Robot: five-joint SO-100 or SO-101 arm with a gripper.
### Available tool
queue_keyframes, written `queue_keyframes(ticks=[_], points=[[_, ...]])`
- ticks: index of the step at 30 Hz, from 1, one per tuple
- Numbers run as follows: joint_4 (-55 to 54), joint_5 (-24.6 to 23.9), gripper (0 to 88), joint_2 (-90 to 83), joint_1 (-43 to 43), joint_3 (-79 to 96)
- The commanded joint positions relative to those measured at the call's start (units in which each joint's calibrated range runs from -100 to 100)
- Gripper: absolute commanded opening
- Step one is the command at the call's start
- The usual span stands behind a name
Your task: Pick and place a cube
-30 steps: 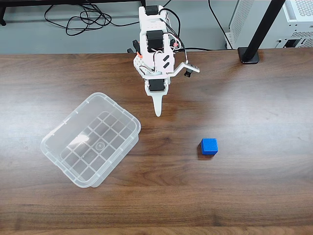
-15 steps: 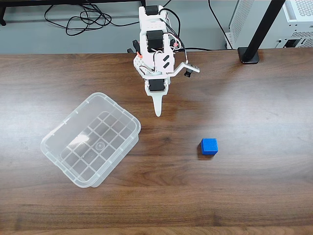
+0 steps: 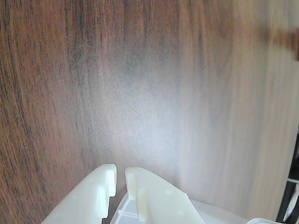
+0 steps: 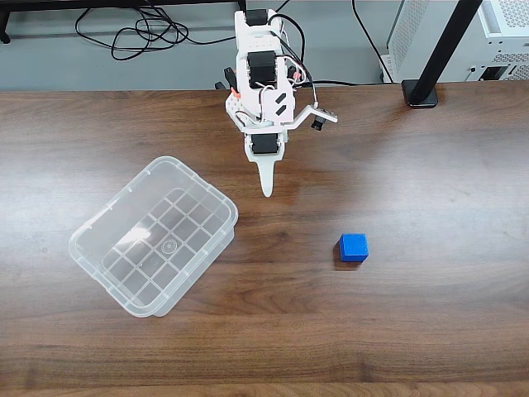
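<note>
A small bright-blue cube (image 4: 354, 247) rests on the wooden table, right of centre in the fixed view. My white gripper (image 4: 266, 190) points down the picture from the arm at the top centre, its tip well up and left of the cube. In the wrist view the gripper (image 3: 120, 174) shows two white fingertips almost touching, with nothing between them and bare wood beneath. It is shut. A clear plastic bin (image 4: 154, 236) with a gridded floor lies at the left, holding nothing.
The arm's base (image 4: 260, 50) stands at the table's far edge. A black stand foot (image 4: 421, 93) sits at the back right, beside a white case (image 4: 504, 33). Black cables (image 4: 136, 33) lie behind the table.
</note>
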Motion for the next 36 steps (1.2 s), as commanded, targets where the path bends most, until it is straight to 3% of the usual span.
queue_keyframes(ticks=[1, 23, 29, 36], points=[[0.1, -0.1, 1.9, -0.7, 0.0, -1.9], [0.1, 0.0, 2.3, -0.7, -0.2, -1.9], [-6.2, 0.1, 2.4, -0.7, -5.0, -2.1], [-7.3, -0.2, 12.7, -0.1, -8.9, -4.3]])
